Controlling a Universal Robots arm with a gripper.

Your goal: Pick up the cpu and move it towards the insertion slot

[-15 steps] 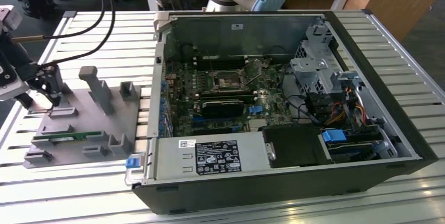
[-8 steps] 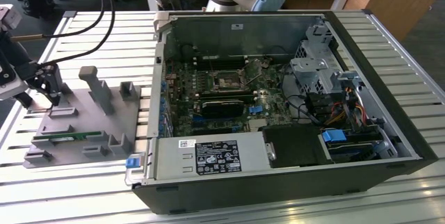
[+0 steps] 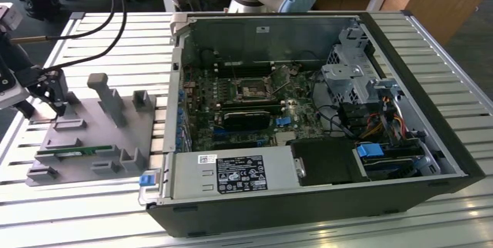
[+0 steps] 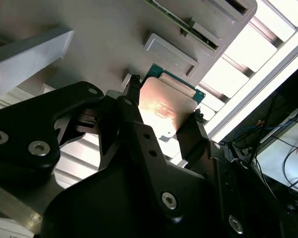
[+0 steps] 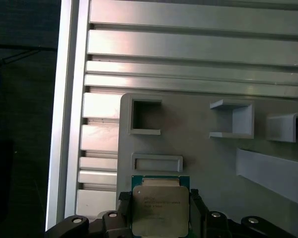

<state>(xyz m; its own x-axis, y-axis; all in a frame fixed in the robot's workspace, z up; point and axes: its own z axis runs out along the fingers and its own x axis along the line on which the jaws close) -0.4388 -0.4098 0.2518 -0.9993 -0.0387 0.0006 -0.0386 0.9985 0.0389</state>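
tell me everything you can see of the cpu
The cpu is a thin flat square chip: silver-grey metal lid with faint print, on a green board that shows as a narrow border. In both wrist views it sits between the black fingers of the gripper, which press on two opposite edges. It is held over the grey tray, just beside a low raised block. It is lifted off the tray.

We note a silvery metal lid on the cpu [image 5: 159,210]. The fixture plate [image 5: 188,144] is matt grey plastic; the table [image 5: 188,44], ribbed metal.
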